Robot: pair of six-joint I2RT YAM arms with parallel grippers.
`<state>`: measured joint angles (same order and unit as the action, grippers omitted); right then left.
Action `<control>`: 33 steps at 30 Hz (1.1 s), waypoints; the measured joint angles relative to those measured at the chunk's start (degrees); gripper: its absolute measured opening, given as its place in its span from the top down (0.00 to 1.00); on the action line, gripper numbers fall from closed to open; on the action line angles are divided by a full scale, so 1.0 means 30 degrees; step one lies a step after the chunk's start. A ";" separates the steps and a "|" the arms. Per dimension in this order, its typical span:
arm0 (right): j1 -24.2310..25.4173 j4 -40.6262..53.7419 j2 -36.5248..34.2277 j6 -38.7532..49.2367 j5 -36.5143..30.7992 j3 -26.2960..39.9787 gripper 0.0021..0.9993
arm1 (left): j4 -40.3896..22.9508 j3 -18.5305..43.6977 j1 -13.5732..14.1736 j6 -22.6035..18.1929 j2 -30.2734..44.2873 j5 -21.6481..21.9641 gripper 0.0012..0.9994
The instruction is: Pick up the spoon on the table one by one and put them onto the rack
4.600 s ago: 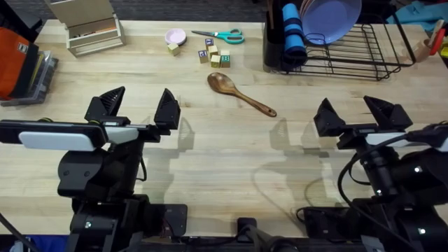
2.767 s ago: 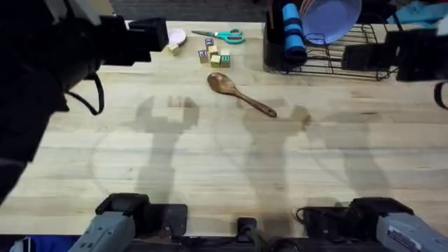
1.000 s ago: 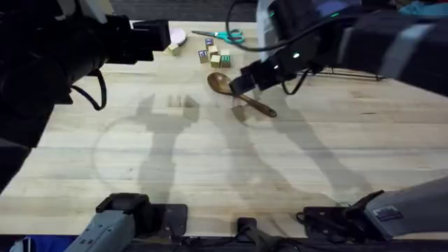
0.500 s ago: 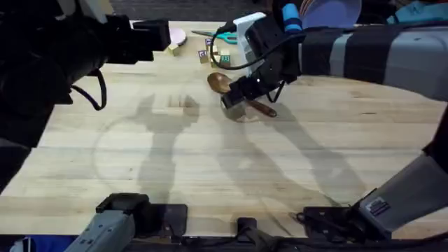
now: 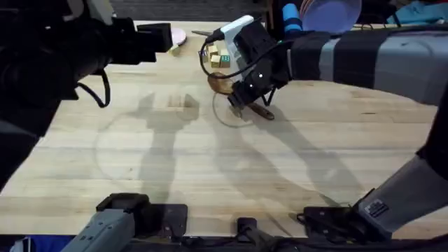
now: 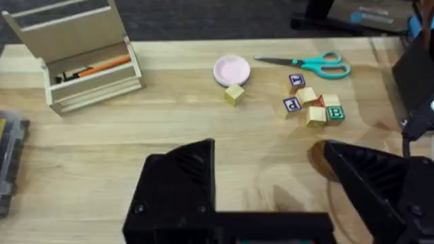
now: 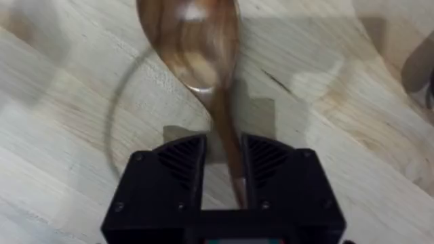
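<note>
A dark brown wooden spoon (image 5: pixel 220 82) lies on the table (image 5: pixel 175 168), its bowl toward the letter blocks. My right gripper (image 5: pixel 243 103) reaches in from the right and is down on the middle of the handle. In the right wrist view the spoon (image 7: pixel 196 47) runs between the two black fingers (image 7: pixel 178 163), which stand either side of the handle with a gap still showing; my right gripper (image 7: pixel 224 169) is not yet shut on it. My left gripper (image 6: pixel 268 152) hangs high over the table's left, open and holding nothing. The rack (image 5: pixel 274 17) stands at the far right, mostly hidden behind the right arm.
Teal-handled scissors (image 6: pixel 319 64), several letter blocks (image 6: pixel 315 108), a lone block (image 6: pixel 234 93) and a small pink dish (image 6: pixel 232 69) lie along the far edge. A beige box stand (image 6: pixel 74 54) is at the far left. A purple plate (image 5: pixel 332 10) leans in the rack.
Both arms rose from their rest pose. The right arm then swung left across the table and came down over the spoon's handle, its fingers either side of it but not yet closed. The spoon has not shifted.
</note>
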<state>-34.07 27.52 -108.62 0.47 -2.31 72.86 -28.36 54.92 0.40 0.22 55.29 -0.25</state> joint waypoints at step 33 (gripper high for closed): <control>-0.0217 0.0225 0.4194 0.0066 -0.0369 0.2726 0.97 | -0.0015 0.0000 0.0000 0.0002 0.0712 0.0000 0.01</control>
<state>-34.72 28.19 -96.04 0.67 -3.41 81.04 -28.40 54.92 0.40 0.22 57.43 -0.25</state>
